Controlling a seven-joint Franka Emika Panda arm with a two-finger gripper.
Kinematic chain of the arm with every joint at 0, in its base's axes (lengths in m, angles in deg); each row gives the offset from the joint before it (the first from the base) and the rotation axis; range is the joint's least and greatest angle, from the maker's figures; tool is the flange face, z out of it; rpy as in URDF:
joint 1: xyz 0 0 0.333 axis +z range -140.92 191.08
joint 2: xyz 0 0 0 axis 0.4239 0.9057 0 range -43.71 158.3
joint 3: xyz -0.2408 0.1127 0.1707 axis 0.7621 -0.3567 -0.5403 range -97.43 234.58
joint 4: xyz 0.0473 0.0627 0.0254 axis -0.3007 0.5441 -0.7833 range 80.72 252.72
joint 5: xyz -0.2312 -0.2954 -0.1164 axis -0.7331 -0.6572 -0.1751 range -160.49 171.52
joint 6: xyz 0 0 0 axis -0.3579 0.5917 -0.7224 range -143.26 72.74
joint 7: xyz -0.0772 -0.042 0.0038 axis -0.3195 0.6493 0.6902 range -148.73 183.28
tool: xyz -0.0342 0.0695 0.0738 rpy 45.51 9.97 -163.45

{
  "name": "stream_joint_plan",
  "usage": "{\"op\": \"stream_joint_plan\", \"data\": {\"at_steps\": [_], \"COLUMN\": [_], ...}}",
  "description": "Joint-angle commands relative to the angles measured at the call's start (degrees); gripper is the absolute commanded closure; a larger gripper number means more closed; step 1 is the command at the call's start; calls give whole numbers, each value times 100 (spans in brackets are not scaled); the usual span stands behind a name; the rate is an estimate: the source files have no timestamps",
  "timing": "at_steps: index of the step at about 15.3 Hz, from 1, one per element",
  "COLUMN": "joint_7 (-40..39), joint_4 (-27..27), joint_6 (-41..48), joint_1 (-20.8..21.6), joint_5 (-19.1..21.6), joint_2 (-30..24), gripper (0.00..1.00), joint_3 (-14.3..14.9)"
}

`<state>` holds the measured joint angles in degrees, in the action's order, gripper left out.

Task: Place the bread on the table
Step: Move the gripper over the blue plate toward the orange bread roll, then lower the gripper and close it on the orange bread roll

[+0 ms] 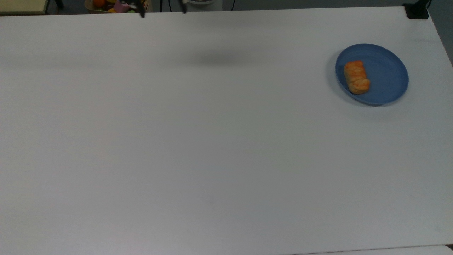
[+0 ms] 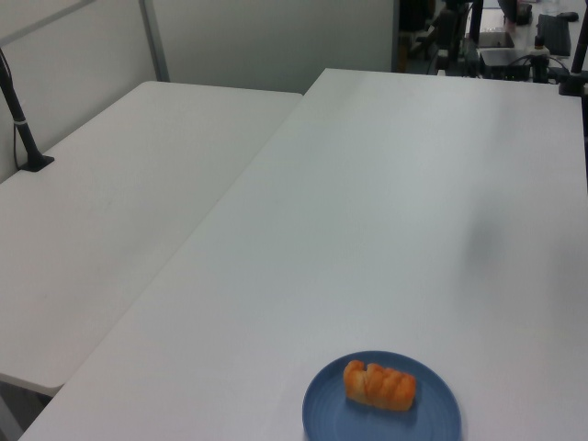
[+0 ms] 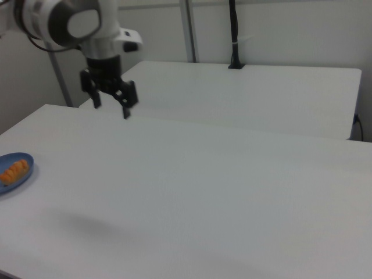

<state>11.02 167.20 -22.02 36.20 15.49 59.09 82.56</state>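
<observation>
On my screens the round blue plate [image 1: 384,72] sits near the far right corner of the large plain white tabletop [image 1: 212,141] in the top view, and it has one thing in it: the small oblong golden-orange pastry roll [image 1: 356,77]. The bread lies flat on the plate's floor, toward the plate's left side in the top view, its long axis running roughly up and down the frame. In the left view I see the same plate [image 2: 432,418] at the bottom edge of the frame with the bread [image 2: 378,386] lying across its upper half, creased crust facing up. In the right view the plate [image 3: 20,174] is cut by the right view's left edge, the bread [image 3: 13,171] resting inside it.

The black two-finger gripper [image 3: 110,103] hangs from the white arm [image 3: 75,23] well above the table in the right view, well apart from the plate. Its fingers [image 3: 126,106] are spread wide with nothing between them. In the top view I catch the gripper [image 1: 162,9] at the top edge, with a soft shadow [image 1: 219,58] on the table below it. A basket of colourful items [image 1: 113,5] sits beyond the table's far edge.
</observation>
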Motion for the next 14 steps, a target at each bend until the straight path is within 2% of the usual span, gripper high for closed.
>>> {"op": "stream_joint_plan", "data": {"at_steps": [1, 6, 9, 14], "joint_7": [931, 1740, 2442, 3191], "joint_4": [-250, -680, -725, -882], "joint_6": [-19, -72, -623, -1898], "joint_1": [898, 2164, 2955, 3905], "joint_5": [83, 13, -5, -5], "joint_2": [57, 584, 909, 2199], "gripper": [0, 0, 0, 0], "joint_3": [8, 8, 8, 8]}}
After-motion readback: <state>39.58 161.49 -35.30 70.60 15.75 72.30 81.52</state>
